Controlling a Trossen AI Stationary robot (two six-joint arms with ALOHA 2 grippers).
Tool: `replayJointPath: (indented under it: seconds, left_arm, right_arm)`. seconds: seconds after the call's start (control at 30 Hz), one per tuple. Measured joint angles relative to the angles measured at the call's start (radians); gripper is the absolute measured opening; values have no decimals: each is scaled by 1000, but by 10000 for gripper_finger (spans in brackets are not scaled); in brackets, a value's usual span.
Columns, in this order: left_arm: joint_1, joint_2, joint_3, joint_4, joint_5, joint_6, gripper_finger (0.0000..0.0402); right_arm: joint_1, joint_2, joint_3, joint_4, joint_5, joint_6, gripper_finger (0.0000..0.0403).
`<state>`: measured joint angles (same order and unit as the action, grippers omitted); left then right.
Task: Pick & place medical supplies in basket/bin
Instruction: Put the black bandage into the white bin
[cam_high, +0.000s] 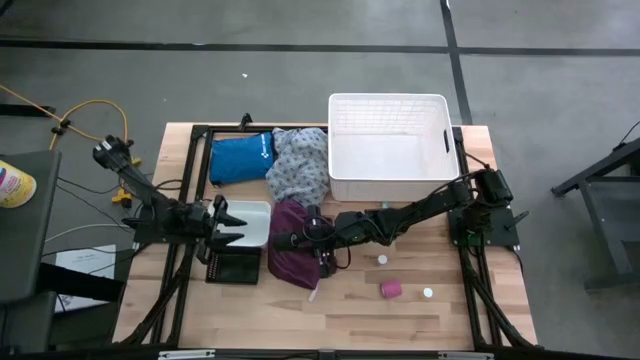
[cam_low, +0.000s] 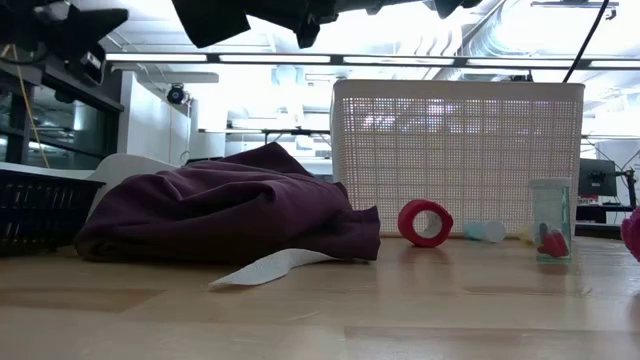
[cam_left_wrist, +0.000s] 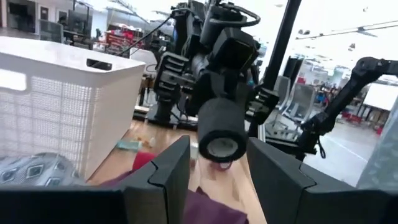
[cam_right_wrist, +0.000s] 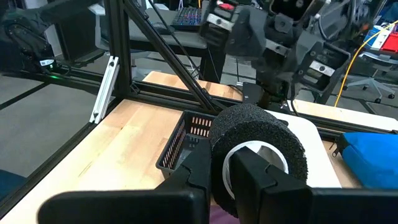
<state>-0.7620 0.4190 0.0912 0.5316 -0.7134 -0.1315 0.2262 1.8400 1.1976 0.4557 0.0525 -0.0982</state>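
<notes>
My right gripper (cam_high: 284, 241) reaches across from the table's right and is shut on a black foam roll with a white core (cam_right_wrist: 258, 152), over the maroon garment (cam_high: 293, 255). My left gripper (cam_high: 233, 226) is open and empty over the small white tray (cam_high: 252, 213), facing the roll (cam_left_wrist: 219, 132). The grey-patterned garment (cam_high: 300, 165) lies against the white lattice basket (cam_high: 390, 145). A pink roll (cam_high: 390, 289) and two white round pieces (cam_high: 382, 260) lie on the table. The black mesh crate (cam_high: 232, 268) stands beside the tray. My right gripper pinches the roll's wall (cam_right_wrist: 221, 177), one finger (cam_right_wrist: 258, 180) in the white-lined hole and one (cam_right_wrist: 198, 169) outside. The fingers come about level from the table's right. The roll is lifted clear, its open end toward my left gripper.
A blue pouch (cam_high: 240, 158) lies at the far left beside the grey garment. In the low view a red roll (cam_low: 425, 222) and a clear vial (cam_low: 550, 232) stand before the basket (cam_low: 455, 150), and a white slip (cam_low: 265, 268) sticks out from under the maroon garment (cam_low: 220, 205).
</notes>
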Motion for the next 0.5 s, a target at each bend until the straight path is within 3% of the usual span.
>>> replayJointPath:
  seconds: [0.3,0.5]
  left_arm:
    - [1,371,212,61,0,42,153]
    - [-4,488,354,32,-18,142,153]
  right_arm:
    - [0,0,0,0,0,0,31]
    - [0,0,0,0,0,0,31]
